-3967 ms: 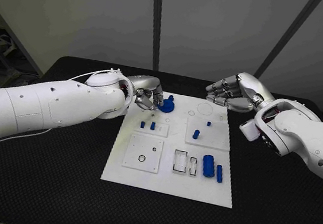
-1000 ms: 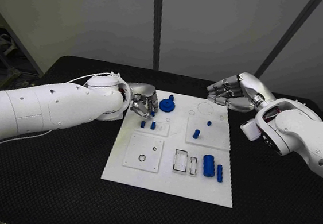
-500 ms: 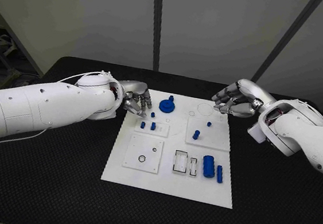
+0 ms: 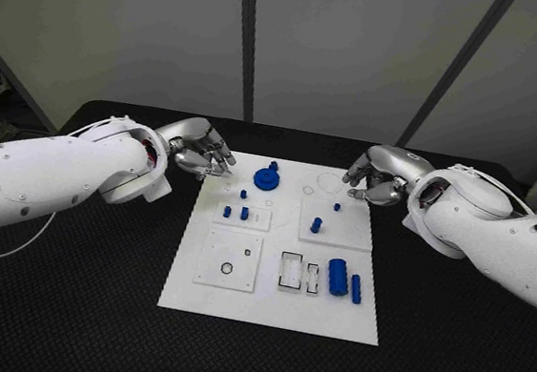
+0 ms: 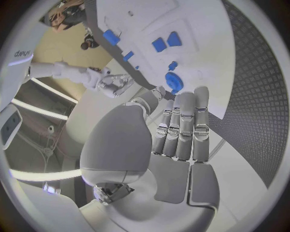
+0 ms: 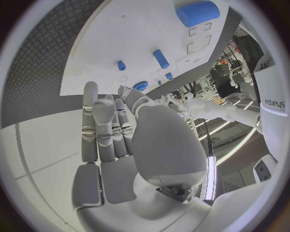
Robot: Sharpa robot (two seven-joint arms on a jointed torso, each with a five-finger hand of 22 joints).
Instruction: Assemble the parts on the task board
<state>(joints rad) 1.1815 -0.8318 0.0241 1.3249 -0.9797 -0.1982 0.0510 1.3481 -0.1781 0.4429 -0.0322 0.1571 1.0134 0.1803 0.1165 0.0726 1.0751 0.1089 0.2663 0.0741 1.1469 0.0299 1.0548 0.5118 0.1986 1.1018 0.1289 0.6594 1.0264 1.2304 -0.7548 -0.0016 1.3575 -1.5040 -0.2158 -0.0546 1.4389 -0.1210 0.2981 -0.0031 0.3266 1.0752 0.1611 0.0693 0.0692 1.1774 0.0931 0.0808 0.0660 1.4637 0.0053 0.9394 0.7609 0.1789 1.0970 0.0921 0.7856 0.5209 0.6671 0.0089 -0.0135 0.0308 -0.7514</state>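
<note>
Flat white task board (image 4: 269,310), blue cylindrical parts (image 4: 338,276)

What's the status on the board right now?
Left hand empty, fingers curled, beside task board. Right hand same, at far right corner. Blue parts untouched. Nothing blocking.

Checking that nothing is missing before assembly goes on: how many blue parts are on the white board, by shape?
Round knobbed part: 1
Thick cylinder: 1
Thin cylinder: 1
Small pegs: 5
Total: 8 blue parts; anything tinier is too small to tell.
</note>
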